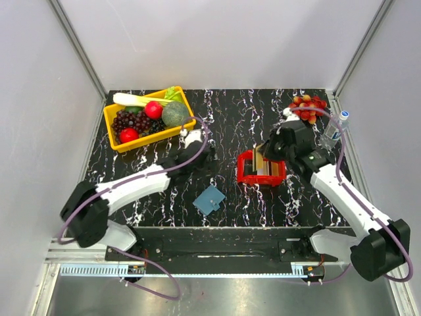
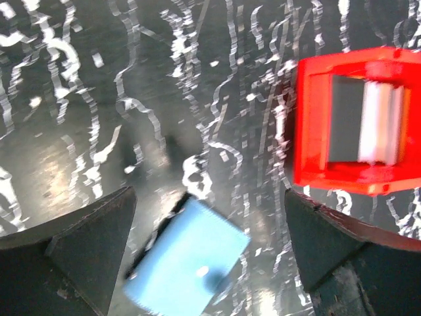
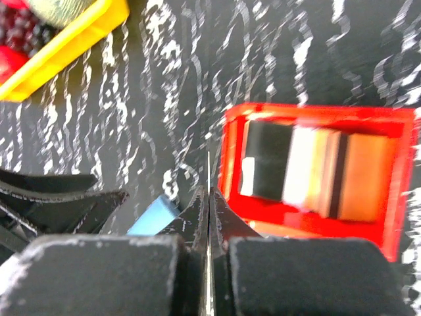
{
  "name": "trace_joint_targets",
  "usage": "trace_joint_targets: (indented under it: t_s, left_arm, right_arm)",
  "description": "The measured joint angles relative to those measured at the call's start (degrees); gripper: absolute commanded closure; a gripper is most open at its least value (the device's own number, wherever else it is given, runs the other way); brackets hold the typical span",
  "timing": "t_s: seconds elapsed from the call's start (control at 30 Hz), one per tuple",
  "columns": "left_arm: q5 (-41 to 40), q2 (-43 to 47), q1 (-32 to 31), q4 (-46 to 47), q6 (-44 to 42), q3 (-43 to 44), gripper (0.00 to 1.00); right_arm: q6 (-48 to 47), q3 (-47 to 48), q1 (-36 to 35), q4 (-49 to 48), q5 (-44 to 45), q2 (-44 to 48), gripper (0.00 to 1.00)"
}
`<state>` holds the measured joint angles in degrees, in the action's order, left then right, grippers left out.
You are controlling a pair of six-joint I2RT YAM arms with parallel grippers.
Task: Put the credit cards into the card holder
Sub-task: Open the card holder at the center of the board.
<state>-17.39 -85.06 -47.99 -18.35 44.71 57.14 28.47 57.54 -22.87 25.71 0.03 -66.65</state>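
The steel-blue card holder (image 1: 209, 199) lies closed on the black marbled table, near the front edge. In the left wrist view the card holder (image 2: 187, 260) sits below and between the wide-apart fingers of my left gripper (image 2: 209, 192), which is open and empty. My left gripper (image 1: 199, 158) hovers just behind it. Several credit cards (image 1: 265, 166) stand in a small red tray (image 1: 245, 172), and these cards (image 3: 309, 168) show dark, white and orange-brown faces. My right gripper (image 3: 210, 192) is shut on a thin credit card (image 3: 209, 170) seen edge-on, above the red tray.
A yellow basket (image 1: 179, 131) of fruit and vegetables stands at the back left. A bunch of red berries (image 1: 308, 106) and a clear bottle (image 1: 334, 130) sit at the back right. The table's side rails run along both edges.
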Motion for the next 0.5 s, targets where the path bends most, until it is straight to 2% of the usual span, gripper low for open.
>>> trace_joint_targets:
  t_s: [0.13,0.23,0.37,0.5]
  left_arm:
    - [-0.2,7.8,1.4,-2.8,-0.7,-7.9,0.01]
    - [-0.1,12.4,2.3,-6.0,0.1,-14.0,0.01]
    - [-0.1,18.1,4.9,-9.8,1.9,-20.1,0.01]
    - [0.0,23.0,8.1,-12.4,3.4,-22.3,0.01]
  right_arm:
    - [6.0,-3.7,-6.1,-2.7,-2.8,-0.5,1.0]
    - [10.3,-4.2,-13.4,-5.5,-2.1,-3.4,1.0]
    - [16.5,-3.5,-22.3,-9.9,0.8,-10.7,1.0]
    - [20.6,-2.0,-28.1,-11.3,5.1,-18.6,1.0]
